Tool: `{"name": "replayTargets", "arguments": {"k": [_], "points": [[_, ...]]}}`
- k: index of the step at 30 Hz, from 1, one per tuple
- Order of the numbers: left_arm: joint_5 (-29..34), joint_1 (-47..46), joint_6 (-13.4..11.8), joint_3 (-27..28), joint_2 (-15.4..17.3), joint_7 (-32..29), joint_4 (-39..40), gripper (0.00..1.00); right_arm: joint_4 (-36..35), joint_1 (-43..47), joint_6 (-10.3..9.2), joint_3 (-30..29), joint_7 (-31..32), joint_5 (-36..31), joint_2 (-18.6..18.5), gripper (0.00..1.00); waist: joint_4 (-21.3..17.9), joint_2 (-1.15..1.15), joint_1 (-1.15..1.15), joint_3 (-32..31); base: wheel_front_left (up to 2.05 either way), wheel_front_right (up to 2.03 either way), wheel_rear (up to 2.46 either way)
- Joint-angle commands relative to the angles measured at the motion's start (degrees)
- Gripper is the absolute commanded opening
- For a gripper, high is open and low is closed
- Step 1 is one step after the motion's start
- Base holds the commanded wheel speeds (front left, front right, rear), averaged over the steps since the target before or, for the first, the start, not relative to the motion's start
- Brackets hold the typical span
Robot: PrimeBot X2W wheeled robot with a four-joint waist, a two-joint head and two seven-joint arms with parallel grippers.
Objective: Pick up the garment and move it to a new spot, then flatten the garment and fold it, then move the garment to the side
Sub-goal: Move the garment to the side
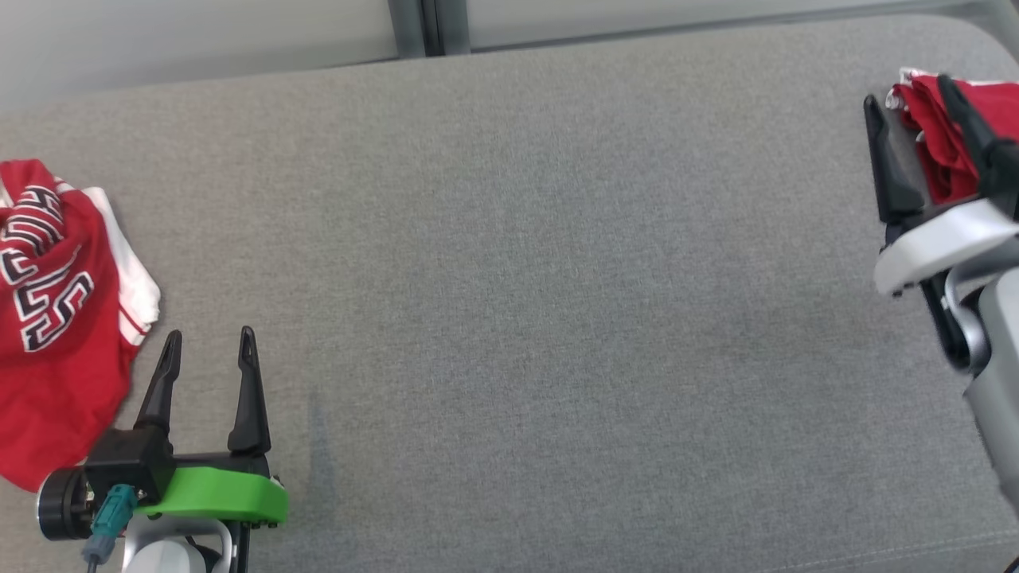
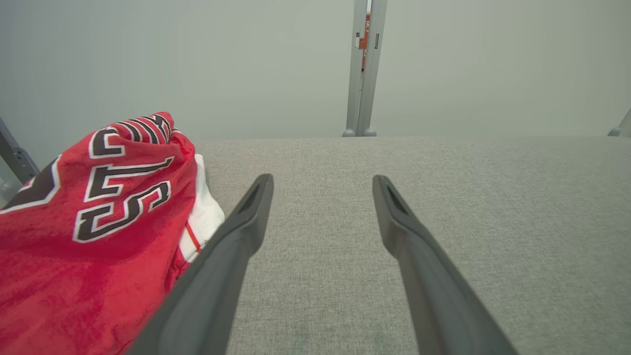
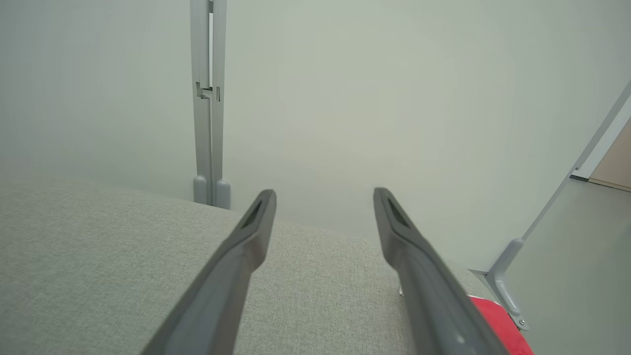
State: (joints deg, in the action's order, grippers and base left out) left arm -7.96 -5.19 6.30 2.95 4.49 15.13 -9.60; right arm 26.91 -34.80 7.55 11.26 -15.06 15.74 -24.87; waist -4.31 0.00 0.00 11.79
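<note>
Left hand and right hand spread, empty.
We judge the folded garment at the counter's right edge done; the crumpled jersey at its left edge awaits pickup.

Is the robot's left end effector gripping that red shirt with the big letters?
No, the left end effector is open over bare grey cushion, and the red shirt lies beside it.
</note>
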Motion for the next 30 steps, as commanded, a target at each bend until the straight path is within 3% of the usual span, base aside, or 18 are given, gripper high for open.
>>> {"name": "replayTargets", "arguments": {"k": [1,12,19,30], "points": [[-0.4,1.0,0.0,0.2,-0.1,0.0,-0.2,1.0,-1.4,2.5,-0.12,-1.0,-0.1,-0.5,1.0,1.0,1.2,0.0,0.0,-3.5,0.0,0.0,0.0],[-0.8,3.8,0.2,0.0,-0.9,0.0,-1.7,1.0,-12.9,20.4,-0.12,-6.6,-0.1,-1.0,9.8,1.0,1.9,0.0,0.0,-8.0,0.0,0.0,0.0],[-0.7,4.3,0.5,-0.2,-1.0,0.0,-2.7,1.0,-16.7,29.6,-0.12,-9.6,-0.2,-0.8,14.8,1.0,2.7,0.0,0.0,-9.5,0.0,0.0,0.0],[-0.5,5.7,0.7,0.5,-0.6,0.0,-3.8,1.0,-19.6,36.9,-0.12,-11.4,-0.2,-1.9,18.6,1.0,2.8,0.0,0.0,-12.1,0.0,0.0,0.0]]}}
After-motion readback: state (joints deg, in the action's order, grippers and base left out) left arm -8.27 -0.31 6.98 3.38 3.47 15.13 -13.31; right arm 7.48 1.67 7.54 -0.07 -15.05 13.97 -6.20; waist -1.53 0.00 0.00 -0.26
